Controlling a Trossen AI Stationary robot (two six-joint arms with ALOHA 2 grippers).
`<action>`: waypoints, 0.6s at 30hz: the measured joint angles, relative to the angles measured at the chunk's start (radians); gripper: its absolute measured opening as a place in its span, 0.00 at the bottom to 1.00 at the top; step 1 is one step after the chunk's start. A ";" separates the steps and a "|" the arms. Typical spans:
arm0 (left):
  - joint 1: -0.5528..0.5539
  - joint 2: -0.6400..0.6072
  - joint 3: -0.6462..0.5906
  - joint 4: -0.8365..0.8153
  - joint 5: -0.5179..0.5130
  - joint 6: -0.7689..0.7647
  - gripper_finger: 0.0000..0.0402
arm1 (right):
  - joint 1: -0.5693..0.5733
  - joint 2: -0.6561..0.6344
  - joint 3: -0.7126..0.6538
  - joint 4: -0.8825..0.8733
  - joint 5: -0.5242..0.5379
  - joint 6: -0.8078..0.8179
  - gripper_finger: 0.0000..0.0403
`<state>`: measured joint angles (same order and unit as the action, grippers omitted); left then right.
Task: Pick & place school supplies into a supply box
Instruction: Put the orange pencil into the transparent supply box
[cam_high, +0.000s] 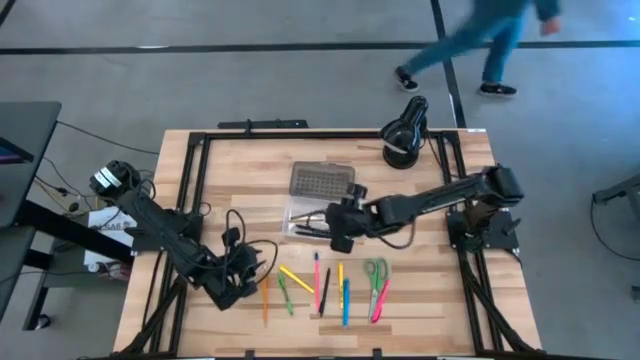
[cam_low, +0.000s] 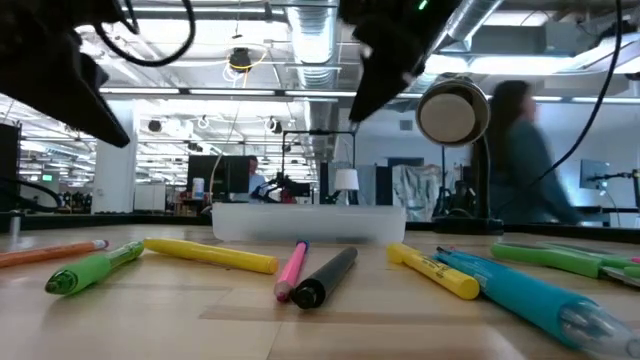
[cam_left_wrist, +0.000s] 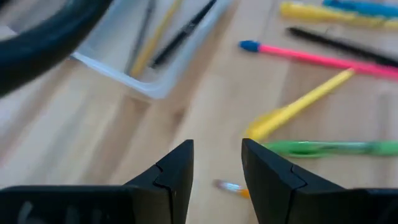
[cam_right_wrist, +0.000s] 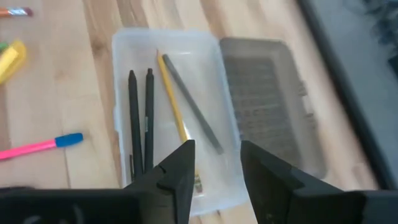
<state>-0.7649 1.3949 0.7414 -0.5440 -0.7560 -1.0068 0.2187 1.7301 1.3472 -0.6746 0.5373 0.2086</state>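
Standing open on the counter (cam_high: 430, 290), the supply box (cam_right_wrist: 130, 68) holds four supplies: two black pens (cam_right_wrist: 140, 118), a yellow pencil (cam_right_wrist: 171, 99) and a grey one (cam_right_wrist: 189, 106). Roughly nine pens, markers and pencils plus one pair of scissors (cam_high: 376, 272) remain outside, so I judge it about a third done. Right pincer (cam_right_wrist: 216, 155) hovers over the box, parted and empty; left pincer (cam_left_wrist: 216, 163) waits open nearby.

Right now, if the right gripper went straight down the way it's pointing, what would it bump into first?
Probably the supply box. The right gripper, open and empty, points into its clear tray, likely meeting the yellow pencil there first, though depth is hard to judge.
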 joint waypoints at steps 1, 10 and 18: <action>-0.010 0.000 0.000 0.012 0.000 -0.038 0.32 | 0.017 -0.013 0.000 -0.010 0.021 0.004 0.30; -0.037 0.087 0.000 0.100 0.030 -0.372 0.32 | 0.149 -0.051 -0.001 -0.255 0.231 0.174 0.29; -0.031 0.221 0.000 0.104 0.162 -0.583 0.32 | 0.229 -0.046 -0.001 -0.431 0.285 0.341 0.29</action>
<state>-0.7956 1.6162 0.7410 -0.4399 -0.5935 -1.5894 0.4477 1.6836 1.3464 -1.1060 0.8221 0.5500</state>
